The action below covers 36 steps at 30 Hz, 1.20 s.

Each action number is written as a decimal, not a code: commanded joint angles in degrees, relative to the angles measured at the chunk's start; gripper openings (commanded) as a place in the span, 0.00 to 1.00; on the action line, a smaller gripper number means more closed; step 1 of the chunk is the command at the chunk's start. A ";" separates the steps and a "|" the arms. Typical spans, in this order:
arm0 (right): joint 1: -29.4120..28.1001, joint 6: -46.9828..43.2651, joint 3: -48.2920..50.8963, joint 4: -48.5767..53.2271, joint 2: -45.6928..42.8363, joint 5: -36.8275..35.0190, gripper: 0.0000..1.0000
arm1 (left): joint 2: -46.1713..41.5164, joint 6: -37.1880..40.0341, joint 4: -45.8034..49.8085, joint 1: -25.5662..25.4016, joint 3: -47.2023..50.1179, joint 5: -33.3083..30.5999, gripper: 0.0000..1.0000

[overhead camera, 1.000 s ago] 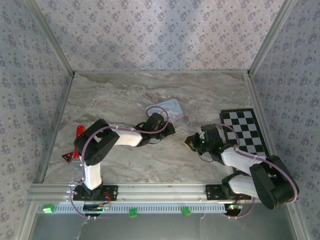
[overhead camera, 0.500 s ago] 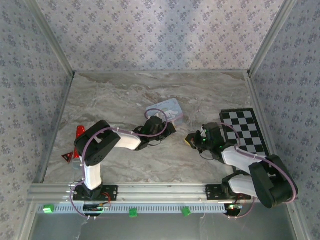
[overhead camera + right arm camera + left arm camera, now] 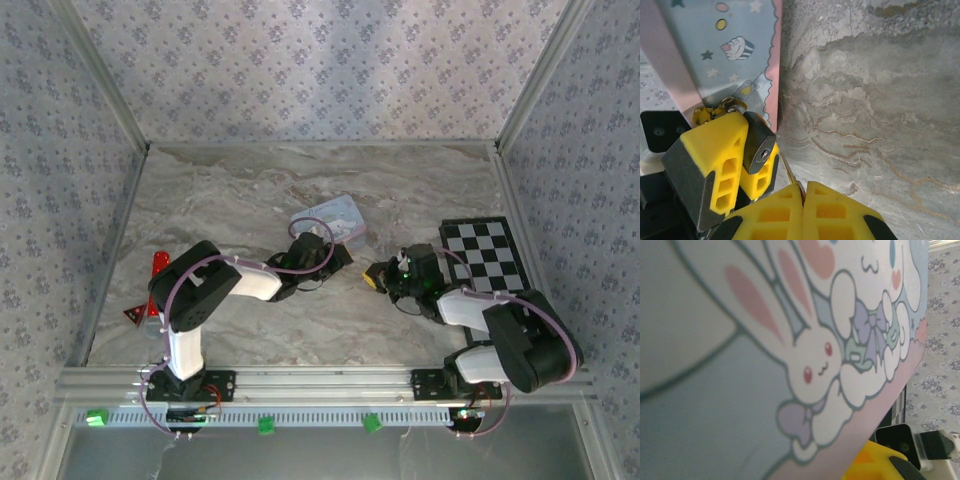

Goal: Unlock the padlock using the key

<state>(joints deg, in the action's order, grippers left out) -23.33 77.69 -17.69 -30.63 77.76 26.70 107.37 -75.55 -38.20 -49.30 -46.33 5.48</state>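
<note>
Tin (image 3: 338,214) mid-table; padlock (image 3: 759,144) at its near side, between fingers of left gripper (image 3: 338,257); key (image 3: 788,173) in right gripper (image 3: 378,279), right of padlock; checkerboard (image 3: 492,262) far right

The padlock (image 3: 759,145) is dark, the tin (image 3: 740,390) pale blue.

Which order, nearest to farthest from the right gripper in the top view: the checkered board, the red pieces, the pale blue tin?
1. pale blue tin, just up and left of the right gripper.
2. checkered board, off to its right.
3. red pieces, far across at the left table edge.
</note>
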 commanded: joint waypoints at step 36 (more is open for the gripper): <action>3.76 18.47 5.92 -35.42 16.87 5.21 0.00 | 7.07 -11.16 2.31 0.65 -1.64 3.50 0.15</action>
<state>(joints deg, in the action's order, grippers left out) -19.99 94.80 -12.43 -62.65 93.86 30.96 110.32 -79.20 -41.78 -49.10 -49.08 4.60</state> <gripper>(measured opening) 0.051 0.154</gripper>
